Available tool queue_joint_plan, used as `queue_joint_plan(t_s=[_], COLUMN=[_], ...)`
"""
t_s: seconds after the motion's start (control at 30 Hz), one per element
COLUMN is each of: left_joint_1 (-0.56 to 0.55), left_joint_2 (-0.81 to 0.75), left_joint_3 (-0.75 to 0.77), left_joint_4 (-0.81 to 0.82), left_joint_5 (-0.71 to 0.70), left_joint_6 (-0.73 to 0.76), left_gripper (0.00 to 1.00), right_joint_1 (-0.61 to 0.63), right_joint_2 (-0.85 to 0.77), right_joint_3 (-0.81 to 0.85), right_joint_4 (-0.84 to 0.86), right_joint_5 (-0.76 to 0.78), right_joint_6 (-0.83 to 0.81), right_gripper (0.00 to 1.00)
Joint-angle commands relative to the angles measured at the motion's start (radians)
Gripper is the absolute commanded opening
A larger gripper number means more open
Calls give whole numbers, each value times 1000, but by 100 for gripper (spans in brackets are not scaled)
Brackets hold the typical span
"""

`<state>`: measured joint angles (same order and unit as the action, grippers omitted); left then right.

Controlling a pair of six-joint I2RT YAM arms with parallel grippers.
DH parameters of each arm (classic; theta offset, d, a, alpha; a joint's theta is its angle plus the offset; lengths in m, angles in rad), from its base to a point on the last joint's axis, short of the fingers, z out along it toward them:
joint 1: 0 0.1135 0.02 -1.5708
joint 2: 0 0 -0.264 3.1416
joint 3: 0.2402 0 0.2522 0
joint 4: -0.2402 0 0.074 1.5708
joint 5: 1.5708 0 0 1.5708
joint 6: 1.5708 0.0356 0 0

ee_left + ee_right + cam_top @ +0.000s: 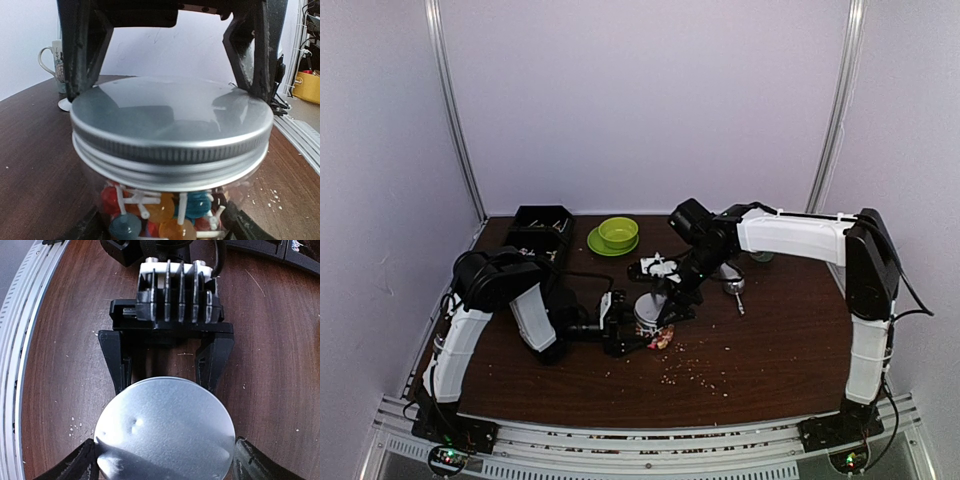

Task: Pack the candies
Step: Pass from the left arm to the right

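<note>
Holding clear jar (pixel 97 187) of candies (pixel 165 207) tight in left gripper (pixel 167 377); clamping its metal screw lid (pixel 170 115), seated on top, in right gripper (pixel 165 465).

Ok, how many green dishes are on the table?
2: a green bowl sitting on a green plate, both at the back, just right of the black bin. More may be hidden from these views.

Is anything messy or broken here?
Yes. Pale crumbs are scattered over the table near the jar, and the silver lid has a small dent.
</note>
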<state>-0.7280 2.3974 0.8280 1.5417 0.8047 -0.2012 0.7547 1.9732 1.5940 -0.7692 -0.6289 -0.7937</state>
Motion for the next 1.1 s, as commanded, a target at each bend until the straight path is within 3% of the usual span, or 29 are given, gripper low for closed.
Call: queue_joint_plan(t_s=[0.0, 0.3, 0.8, 0.93, 1.0, 1.07], left_joint_1=[6, 7, 7, 7, 7, 7], left_joint_2=[40, 25, 16, 22, 25, 29], left_joint_3=[-25, -51, -63, -49, -44, -41], left_joint_4=[-4, -5, -5, -5, -5, -5], left_joint_5=[-136, -230, -265, -188, -153, -132], left_joint_6=[-9, -8, 0, 2, 5, 13], left_gripper=[72, 72, 73, 81, 96, 98], right_joint_1=[11, 30, 60, 67, 66, 67], right_joint_2=[-62, -132, -152, -156, -158, -162], right_joint_3=[-81, -201, -228, -253, -259, -262], right_joint_4=[105, 273, 312, 336, 334, 330], right_joint_5=[32, 182, 273, 226, 199, 171], right_joint_6=[170, 402, 594, 573, 550, 525], right_gripper=[85, 84, 83, 83, 83, 83])
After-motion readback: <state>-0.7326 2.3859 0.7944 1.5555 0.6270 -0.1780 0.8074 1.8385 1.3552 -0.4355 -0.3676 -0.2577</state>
